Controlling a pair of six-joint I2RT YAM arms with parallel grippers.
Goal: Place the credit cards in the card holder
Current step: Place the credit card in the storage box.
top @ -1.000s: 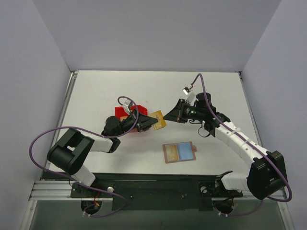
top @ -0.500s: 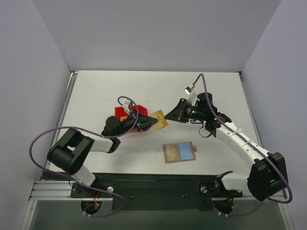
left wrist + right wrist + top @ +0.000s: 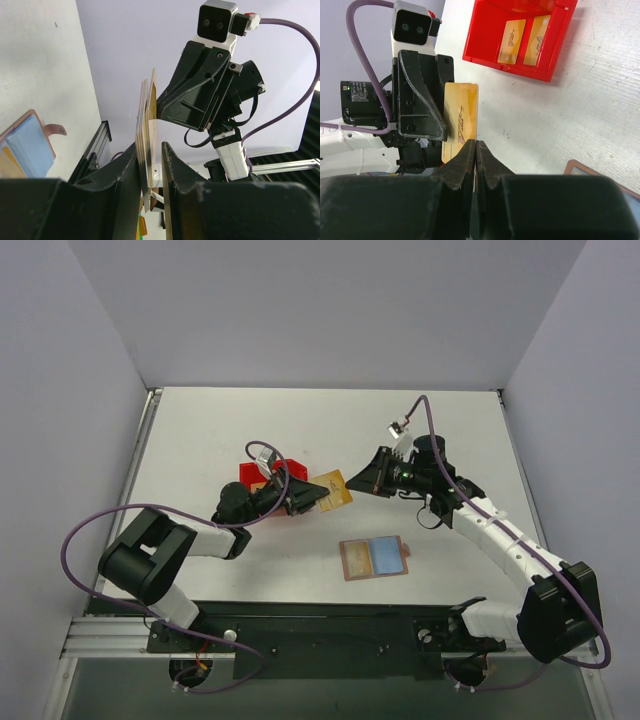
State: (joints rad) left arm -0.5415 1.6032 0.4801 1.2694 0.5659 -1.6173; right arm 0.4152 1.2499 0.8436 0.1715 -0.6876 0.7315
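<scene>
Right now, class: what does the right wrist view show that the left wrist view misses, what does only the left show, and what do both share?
Only the right wrist view: the red bin with two credit cards lying in it. Only the left wrist view: the held stack edge-on, several cards thick, and the clasp tab of the card holder. Both: gold cards pinched in the left end effector, and part of the open card holder.
</scene>
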